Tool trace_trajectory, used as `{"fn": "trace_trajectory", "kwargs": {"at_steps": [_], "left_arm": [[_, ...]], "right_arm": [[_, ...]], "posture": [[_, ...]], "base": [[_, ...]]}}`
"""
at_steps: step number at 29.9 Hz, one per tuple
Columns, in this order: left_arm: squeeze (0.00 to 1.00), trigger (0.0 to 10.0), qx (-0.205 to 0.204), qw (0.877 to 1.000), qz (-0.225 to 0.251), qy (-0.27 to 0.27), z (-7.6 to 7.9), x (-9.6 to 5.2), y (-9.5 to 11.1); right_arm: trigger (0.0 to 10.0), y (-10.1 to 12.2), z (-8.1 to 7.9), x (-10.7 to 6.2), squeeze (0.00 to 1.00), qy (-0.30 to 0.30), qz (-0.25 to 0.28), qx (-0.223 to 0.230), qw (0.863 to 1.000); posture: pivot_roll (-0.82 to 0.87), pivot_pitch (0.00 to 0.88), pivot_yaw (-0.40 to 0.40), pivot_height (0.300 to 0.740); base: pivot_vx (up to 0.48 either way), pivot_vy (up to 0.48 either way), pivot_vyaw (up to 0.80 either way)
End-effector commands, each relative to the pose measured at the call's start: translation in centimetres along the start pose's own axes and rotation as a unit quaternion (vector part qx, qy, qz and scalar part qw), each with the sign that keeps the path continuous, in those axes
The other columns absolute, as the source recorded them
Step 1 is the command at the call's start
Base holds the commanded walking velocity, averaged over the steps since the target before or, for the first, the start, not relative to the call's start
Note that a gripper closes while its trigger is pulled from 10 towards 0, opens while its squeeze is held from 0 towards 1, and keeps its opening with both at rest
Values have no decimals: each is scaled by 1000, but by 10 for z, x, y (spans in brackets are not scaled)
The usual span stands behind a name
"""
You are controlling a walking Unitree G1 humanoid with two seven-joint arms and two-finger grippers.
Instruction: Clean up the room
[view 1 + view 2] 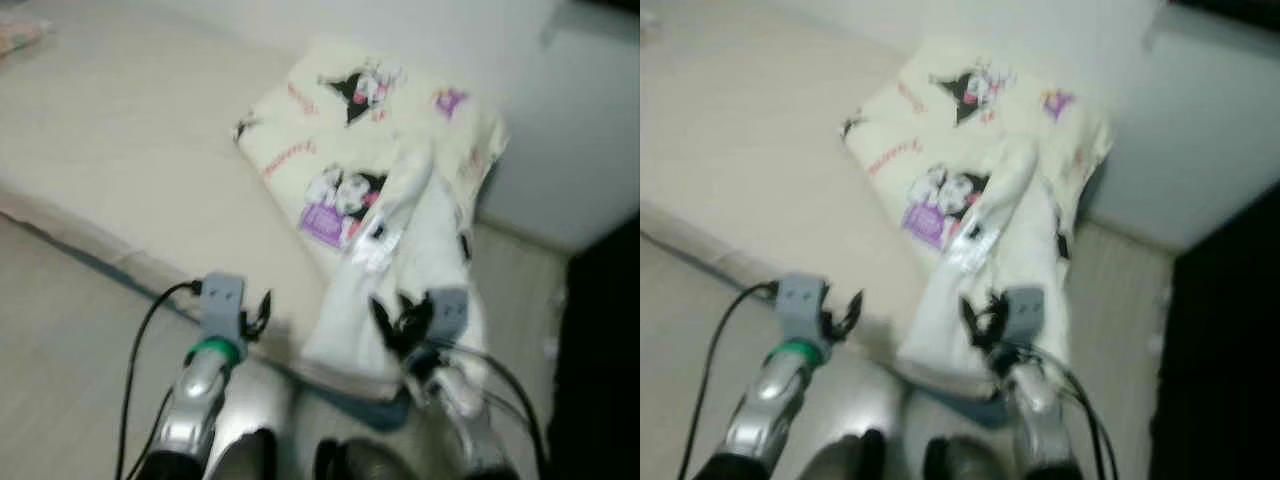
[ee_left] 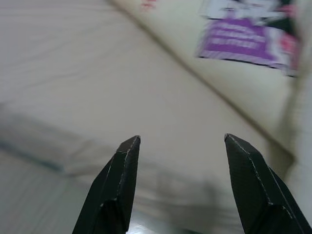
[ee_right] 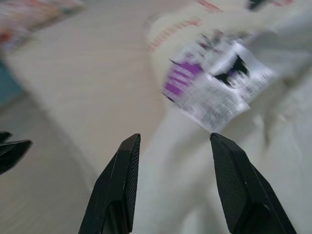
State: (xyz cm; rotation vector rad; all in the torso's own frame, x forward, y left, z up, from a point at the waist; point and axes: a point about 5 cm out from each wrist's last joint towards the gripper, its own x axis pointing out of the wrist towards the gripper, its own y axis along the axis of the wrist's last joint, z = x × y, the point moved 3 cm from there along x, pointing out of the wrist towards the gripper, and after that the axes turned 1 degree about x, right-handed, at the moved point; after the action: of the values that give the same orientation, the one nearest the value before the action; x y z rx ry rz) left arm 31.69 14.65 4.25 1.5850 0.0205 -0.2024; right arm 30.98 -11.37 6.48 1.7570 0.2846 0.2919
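Both grippers hover at the bed's near edge, fingers spread and empty.

The beige bed [image 1: 120,150] carries a folded cream cartoon-print blanket [image 1: 330,120] at its far corner, with the blanket's white underside folded over to the edge. The right gripper [image 3: 170,146] is just above the white underside; the left gripper [image 2: 178,141] is over bare mattress beside it.
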Motion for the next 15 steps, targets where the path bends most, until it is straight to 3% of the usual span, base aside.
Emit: {"fn": "trace_trajectory", "kwargs": {"at_steps": [1, 6, 12, 15], "left_arm": [[0, 10000, -11, 1000, -9, 3, 1, -4, -7], [0, 10000, 2, 999, -46, 14, -4, -1, -15], [0, 10000, -6, 999, -29, 16, -7, 1, -9], [0, 10000, -2, 999, -30, 16, -6, 1, -9]], "right_arm": [[10000, -8, 2, -7, 0, 0, -21, 0, 1000], [10000, -6, -4, -5, 0, 11, -16, 0, 1000], [10000, -2, -7, -5, 0, 6, -4, 2, 1000], [10000, 7, 2, -5, 0, -32, 21, -14, 999]], "posture": [[40, 137, 30, 735], [40, 137, 34, 735], [42, 133, 37, 735], [42, 133, 37, 735]], "base": [[0, 0, 0], [0, 384, 0], [0, 480, 0], [0, 0, 0]]}}
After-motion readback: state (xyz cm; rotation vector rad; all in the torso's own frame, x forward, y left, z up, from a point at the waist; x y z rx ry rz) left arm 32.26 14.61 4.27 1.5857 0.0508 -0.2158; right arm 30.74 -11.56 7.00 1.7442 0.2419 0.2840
